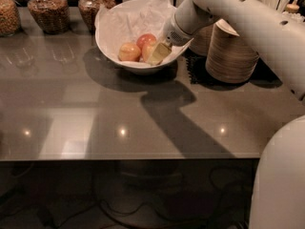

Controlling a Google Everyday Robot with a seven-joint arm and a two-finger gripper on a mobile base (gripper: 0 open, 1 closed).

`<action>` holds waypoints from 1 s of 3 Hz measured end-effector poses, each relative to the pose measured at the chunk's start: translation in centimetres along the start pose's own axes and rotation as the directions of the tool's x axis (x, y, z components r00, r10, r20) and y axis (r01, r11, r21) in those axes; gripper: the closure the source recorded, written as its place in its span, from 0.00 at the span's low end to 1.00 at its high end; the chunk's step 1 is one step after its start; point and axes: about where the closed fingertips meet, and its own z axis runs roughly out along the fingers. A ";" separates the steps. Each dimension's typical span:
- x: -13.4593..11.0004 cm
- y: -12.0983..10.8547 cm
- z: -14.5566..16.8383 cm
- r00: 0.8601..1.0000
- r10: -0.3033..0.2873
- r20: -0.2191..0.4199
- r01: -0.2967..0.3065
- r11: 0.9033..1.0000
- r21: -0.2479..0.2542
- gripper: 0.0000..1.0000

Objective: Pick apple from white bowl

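The white bowl [110,41], lined with crumpled white paper, stands at the back of the grey table. Three apples lie in it. An orange-red over yellow apple [129,51] is at the left, a deeper red apple [147,39] sits behind it, and a paler apple [149,50] is partly hidden at the right. My gripper [157,54] reaches down into the bowl from the right. Its yellowish tip rests against the pale apple, just right of the orange-red one. Nothing is lifted.
Stacked tan disposable bowls [231,54] stand right of the white bowl on a black mat [196,69]. Glass jars of snacks [46,11] line the back left. My white arm [248,18] crosses the right side, and my base [281,180] fills the lower right.
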 end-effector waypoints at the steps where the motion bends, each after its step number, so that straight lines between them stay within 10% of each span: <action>1: -0.5 -0.7 -2.3 0.996 -0.043 0.078 0.043 0.999 0.011 1.00; 3: -1.0 -0.7 -10.0 0.951 -0.169 0.261 0.183 0.983 -0.030 1.00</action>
